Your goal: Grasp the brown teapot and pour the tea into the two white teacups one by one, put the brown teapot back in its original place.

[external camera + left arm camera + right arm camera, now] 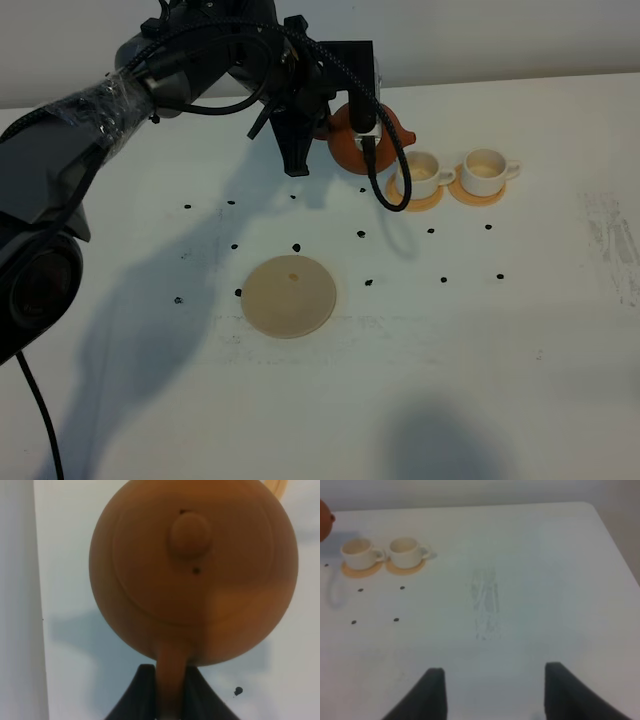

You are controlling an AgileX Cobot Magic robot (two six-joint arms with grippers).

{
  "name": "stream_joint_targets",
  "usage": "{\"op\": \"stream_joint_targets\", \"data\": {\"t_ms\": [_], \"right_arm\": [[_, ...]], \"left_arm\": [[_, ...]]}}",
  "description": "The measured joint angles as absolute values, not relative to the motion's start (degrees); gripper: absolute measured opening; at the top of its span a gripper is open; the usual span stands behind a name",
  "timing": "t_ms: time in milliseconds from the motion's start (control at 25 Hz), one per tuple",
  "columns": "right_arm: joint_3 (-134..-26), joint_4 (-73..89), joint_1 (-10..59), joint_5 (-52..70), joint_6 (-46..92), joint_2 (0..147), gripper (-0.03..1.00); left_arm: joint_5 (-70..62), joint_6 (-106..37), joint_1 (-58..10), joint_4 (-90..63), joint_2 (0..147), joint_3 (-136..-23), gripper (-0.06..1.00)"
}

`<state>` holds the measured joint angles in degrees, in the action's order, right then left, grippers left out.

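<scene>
Left arm [60,180] is stretching from near left to far middle, left gripper [170,695] clamping the brown teapot [392,130] handle, holding it aloft just left of two white teacups [425,172], well apart from tan disc [290,295]. Right gripper [492,690] is hanging part open, empty.

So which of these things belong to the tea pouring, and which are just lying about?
Job: brown teapot in the left gripper; teacup nearest it; the other teacup; pale tan disc.
Just there: two orange coasters under the cups; black dots and scuff marks on the table.
</scene>
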<state>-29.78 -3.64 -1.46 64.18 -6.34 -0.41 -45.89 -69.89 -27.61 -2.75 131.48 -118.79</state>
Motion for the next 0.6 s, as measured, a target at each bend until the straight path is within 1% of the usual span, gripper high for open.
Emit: {"op": "stream_joint_targets", "data": {"t_ms": [600], "right_arm": [[-29.8, -3.6, -1.5, 64.2, -6.3, -0.4, 0.43]], "left_arm": [[-38.7, -66.3, -27.6, 1.5, 135.5, -118.8, 0.12]]}}
